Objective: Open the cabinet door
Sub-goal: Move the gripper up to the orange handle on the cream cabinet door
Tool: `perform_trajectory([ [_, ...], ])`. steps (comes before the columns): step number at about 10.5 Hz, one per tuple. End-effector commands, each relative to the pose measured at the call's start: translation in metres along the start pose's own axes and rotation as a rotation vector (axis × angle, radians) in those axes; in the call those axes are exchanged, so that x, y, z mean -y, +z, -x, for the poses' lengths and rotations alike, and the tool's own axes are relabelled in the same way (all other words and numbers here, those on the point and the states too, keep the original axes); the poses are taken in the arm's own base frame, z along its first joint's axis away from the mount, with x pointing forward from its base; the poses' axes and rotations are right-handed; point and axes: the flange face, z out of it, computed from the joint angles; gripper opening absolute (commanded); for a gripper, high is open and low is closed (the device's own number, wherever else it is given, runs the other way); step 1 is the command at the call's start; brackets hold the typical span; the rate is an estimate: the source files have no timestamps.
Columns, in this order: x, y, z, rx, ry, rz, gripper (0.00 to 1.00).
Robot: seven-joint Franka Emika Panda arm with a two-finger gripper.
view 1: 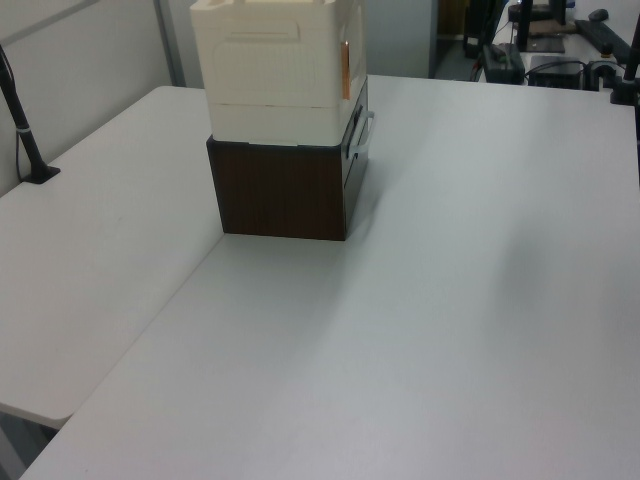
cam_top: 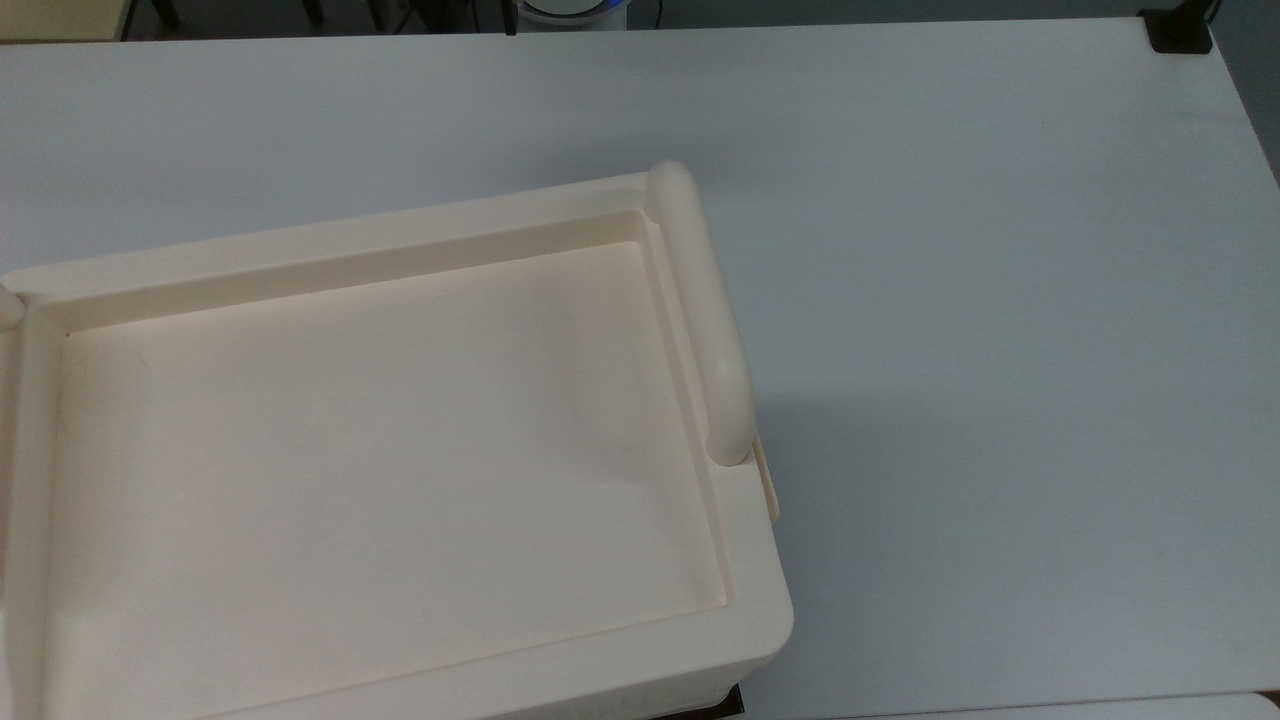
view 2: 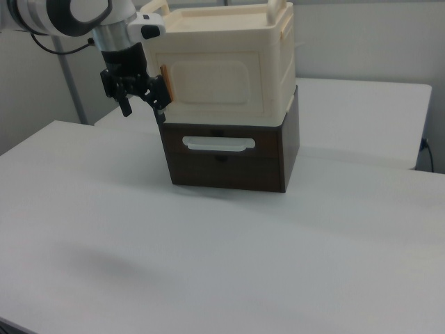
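Observation:
A cream cabinet (view 2: 222, 76) stands on a dark brown drawer box (view 2: 229, 163). The cabinet door (view 2: 217, 83) is the cabinet's front panel in the right view and lies flush with the body. An orange strip (view 2: 167, 83) runs down the door's edge at the right view's left. My gripper (view 2: 142, 110) hangs just to the left of that strip, at door height, open with nothing between its fingers. In the left view the door's strip (view 1: 346, 65) is seen edge-on on the cabinet's right side. The top view looks down on the cabinet's recessed top (cam_top: 380, 440).
The drawer box has a white handle (view 2: 218, 144). A thick rounded cream bar (cam_top: 705, 310) runs along the cabinet's top edge. The white table (view 1: 450, 300) stretches wide in front of the cabinet. A black clamp (view 1: 30, 150) stands at the left view's left edge.

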Motion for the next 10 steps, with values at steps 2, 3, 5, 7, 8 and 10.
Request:
perform_trajectory([
  [2, 0.000, 0.000, 0.000, -0.012, -0.030, 0.008, 1.00],
  [3, 0.000, 0.005, -0.002, -0.004, -0.087, 0.018, 1.00],
  [5, -0.002, 0.007, -0.004, -0.003, -0.249, 0.022, 1.00],
  [7, 0.001, 0.005, -0.012, -0.039, -0.268, 0.027, 1.00],
  [8, 0.003, 0.005, -0.021, -0.093, -0.268, 0.025, 0.94],
  [10, 0.008, 0.006, -0.036, -0.182, -0.244, -0.001, 0.71],
])
